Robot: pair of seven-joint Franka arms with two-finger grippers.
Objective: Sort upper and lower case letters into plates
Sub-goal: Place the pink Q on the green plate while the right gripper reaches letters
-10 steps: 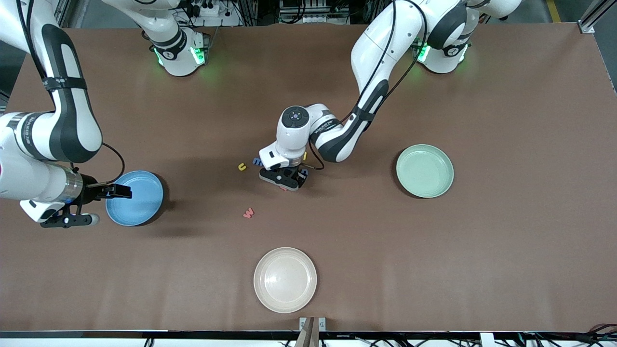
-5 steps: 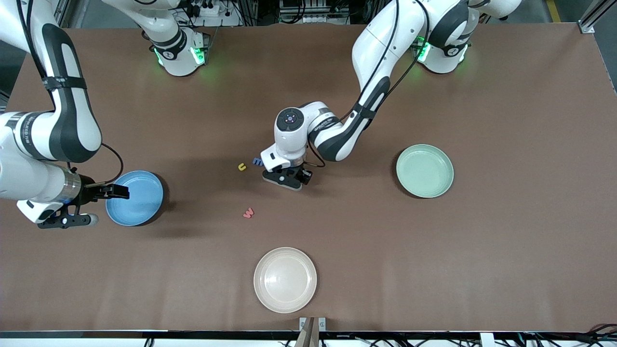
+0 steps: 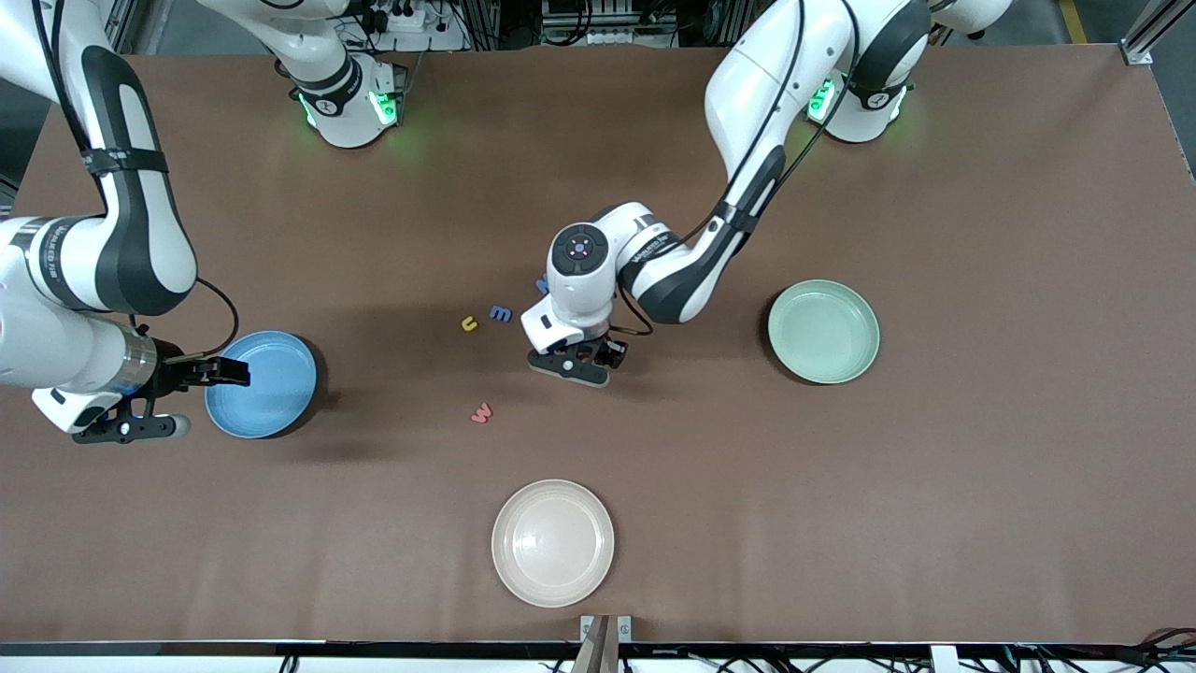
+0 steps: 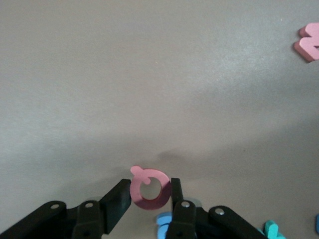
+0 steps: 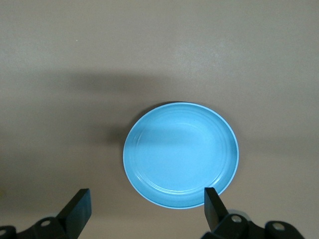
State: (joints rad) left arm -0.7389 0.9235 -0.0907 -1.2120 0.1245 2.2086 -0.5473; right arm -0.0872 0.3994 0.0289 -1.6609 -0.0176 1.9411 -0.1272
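Lifted since earlier, left gripper (image 4: 151, 191) pinches stiff, light pink letter (image 4: 148, 187) edgewise; right gripper (image 5: 144, 209) waits spread over blue plate (image 5: 181, 155).

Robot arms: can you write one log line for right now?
left gripper: shut on pink letter | right gripper: open over blue plate, waiting

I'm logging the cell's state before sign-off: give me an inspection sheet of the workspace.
Surface: brown table.
Job's things: blue plate and green plate, both without letters; yellow letter, blue letter, pink w on the table.
Clutter: cream plate.
Grippers: left gripper shut on pink letter, mid-table; right gripper open, waiting over the blue plate.
Cables: black cable along left arm.
Surroundings: equipment and cables beyond the table edges.
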